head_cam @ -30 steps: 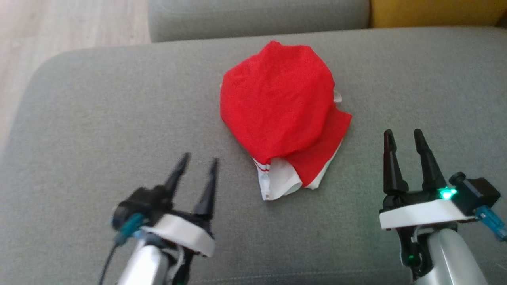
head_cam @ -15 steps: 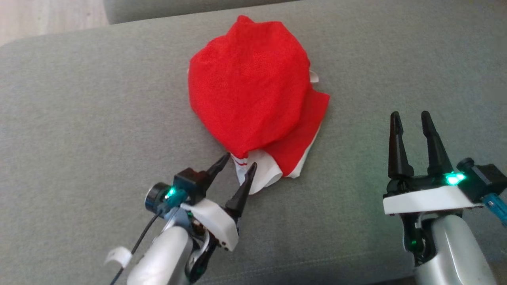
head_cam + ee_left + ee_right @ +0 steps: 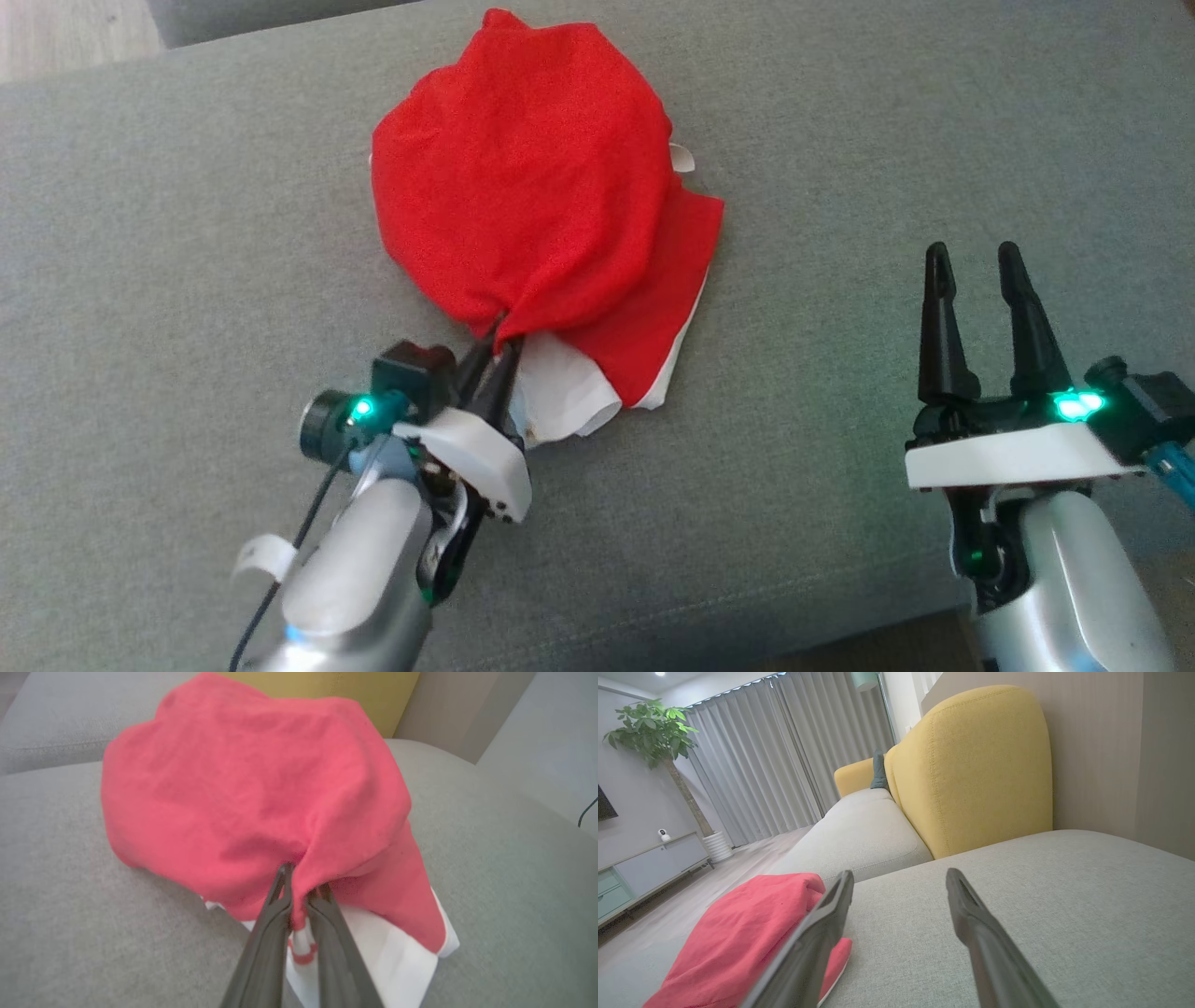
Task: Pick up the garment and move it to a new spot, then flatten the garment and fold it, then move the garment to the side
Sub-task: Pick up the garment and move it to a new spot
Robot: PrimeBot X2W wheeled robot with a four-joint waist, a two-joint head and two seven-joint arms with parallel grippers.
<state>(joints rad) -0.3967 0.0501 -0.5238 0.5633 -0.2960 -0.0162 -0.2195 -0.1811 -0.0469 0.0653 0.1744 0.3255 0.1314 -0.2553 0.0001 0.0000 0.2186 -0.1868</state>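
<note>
On a grey sofa seat (image 3: 187, 280), with a yellow cushion (image 3: 971, 765) behind at 12 o'clock.

At 7 o'clock in the head view: the left gripper (image 3: 492, 347), pinched tight on the near red edge of the garment (image 3: 523, 205), just beside the white lining (image 3: 560, 401).

From centre toward 12 o'clock: the garment itself, heaped in a rounded lump, resting on the seat.

At 4 o'clock: the right gripper (image 3: 973, 254), spread wide, empty, well apart from the cloth.

Judged to be the first step, the pick-up, with the grip taken but no lift yet. Next: raise clear of the seat and carry to a new spot, minding a thin pinch of slippery mesh.

Hard to tell how many layers caught between the fingers. Waistband and leg openings buried in the heap; far side hidden.
</note>
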